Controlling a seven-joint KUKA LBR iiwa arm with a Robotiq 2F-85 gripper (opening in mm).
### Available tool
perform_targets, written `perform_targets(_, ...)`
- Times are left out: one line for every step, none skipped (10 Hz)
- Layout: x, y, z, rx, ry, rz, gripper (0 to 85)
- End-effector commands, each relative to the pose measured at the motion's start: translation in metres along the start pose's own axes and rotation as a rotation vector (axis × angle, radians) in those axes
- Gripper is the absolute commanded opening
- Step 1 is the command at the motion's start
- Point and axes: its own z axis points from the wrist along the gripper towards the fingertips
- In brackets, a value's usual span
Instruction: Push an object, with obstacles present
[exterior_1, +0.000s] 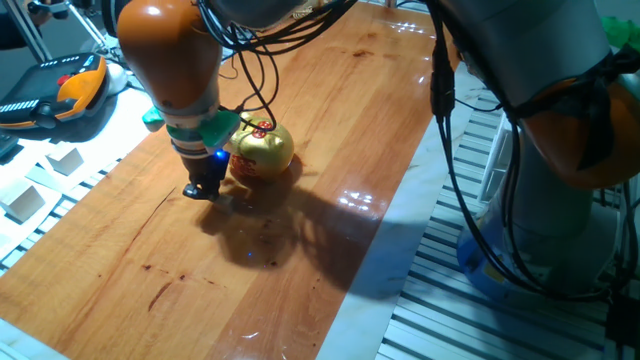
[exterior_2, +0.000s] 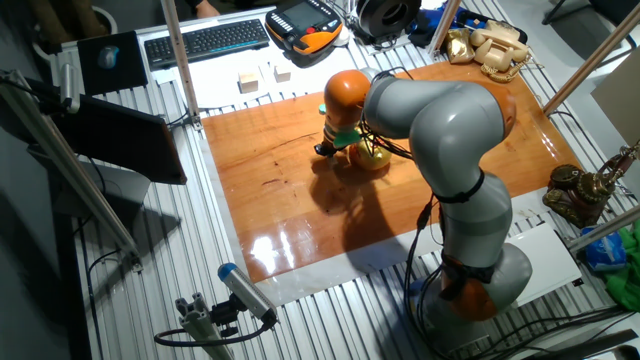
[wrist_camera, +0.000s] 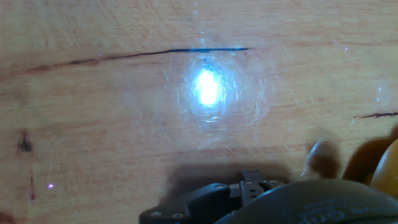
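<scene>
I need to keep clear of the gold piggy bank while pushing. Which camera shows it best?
One fixed view: the gold piggy bank is large and sharp there, red markings visible, right beside the gripper. The other fixed view shows it small, partly hidden behind the arm. The hand view catches only a golden sliver at the right edge.

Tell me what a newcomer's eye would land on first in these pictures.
The shiny gold piggy bank with red markings stands out on the wooden table, right beside the gripper, which sits low at the table surface. In the hand view, a bright blue-white glare shines on the wood. Small pale cubes can be made out beside the table.
</scene>
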Motion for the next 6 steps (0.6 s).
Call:
perform_targets(0.000,0.001,-0.002,0.000,0.000,0.004,0.0)
perform_targets(-0.001,0.003,-0.004,0.000,0.006,0.008,0.0)
perform_targets(-0.003,0.004,-0.007,0.000,0.012,0.012,0.0)
perform_targets(-0.005,0.006,-0.012,0.001,0.015,0.017,0.0)
perform_targets(-0.008,0.006,-0.018,0.001,0.017,0.017,0.0)
perform_targets(-0.012,0.004,-0.025,0.003,0.018,0.017,0.0)
